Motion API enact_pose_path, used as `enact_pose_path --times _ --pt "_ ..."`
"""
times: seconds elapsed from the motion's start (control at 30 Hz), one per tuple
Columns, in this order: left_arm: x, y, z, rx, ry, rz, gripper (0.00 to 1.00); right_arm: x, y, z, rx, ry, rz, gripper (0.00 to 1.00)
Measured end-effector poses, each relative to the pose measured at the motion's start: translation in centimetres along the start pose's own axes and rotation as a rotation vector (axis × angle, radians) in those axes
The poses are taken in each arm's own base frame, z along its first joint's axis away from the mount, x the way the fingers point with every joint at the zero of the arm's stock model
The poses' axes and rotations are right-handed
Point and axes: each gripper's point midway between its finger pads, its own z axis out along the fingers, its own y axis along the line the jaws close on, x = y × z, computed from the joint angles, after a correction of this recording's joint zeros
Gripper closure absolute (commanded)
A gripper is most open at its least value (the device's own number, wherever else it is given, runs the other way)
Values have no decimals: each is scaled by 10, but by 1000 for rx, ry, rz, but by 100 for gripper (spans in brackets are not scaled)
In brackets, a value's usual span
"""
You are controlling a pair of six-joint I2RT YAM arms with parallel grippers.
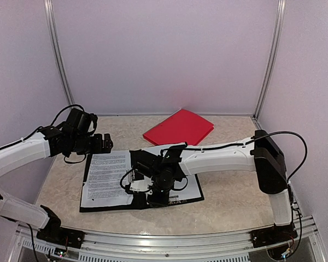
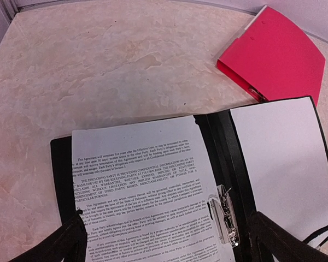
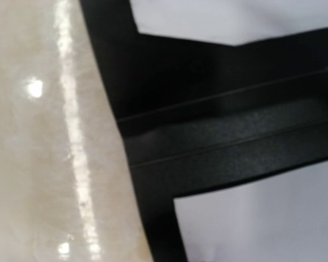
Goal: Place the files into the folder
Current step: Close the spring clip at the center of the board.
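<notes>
Beige marbled table (image 1: 229,202). Left gripper (image 1: 104,143) is held wide open, empty, near the printed sheet (image 2: 142,180). Right gripper (image 1: 138,185) is set low over the spine of the open black folder (image 2: 229,142); its grip cannot be told. Printed sheet is laid on the left flap, blank sheet (image 2: 279,158) on the right. Closed red folder (image 2: 279,54) just behind
</notes>
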Motion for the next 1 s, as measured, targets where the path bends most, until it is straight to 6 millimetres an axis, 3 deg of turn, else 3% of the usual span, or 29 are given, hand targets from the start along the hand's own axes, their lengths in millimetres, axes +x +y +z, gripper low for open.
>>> enact_pose_path --times 0.23,0.7,1.0 --pt "1 -1 0 -1 0 9 1 3 -2 4 -1 13 3 73" --pt "2 -1 2 -17 2 32 1 7 -4 10 -1 26 -6 90" --pt "3 -2 5 -19 8 34 1 9 -7 10 11 32 -7 93"
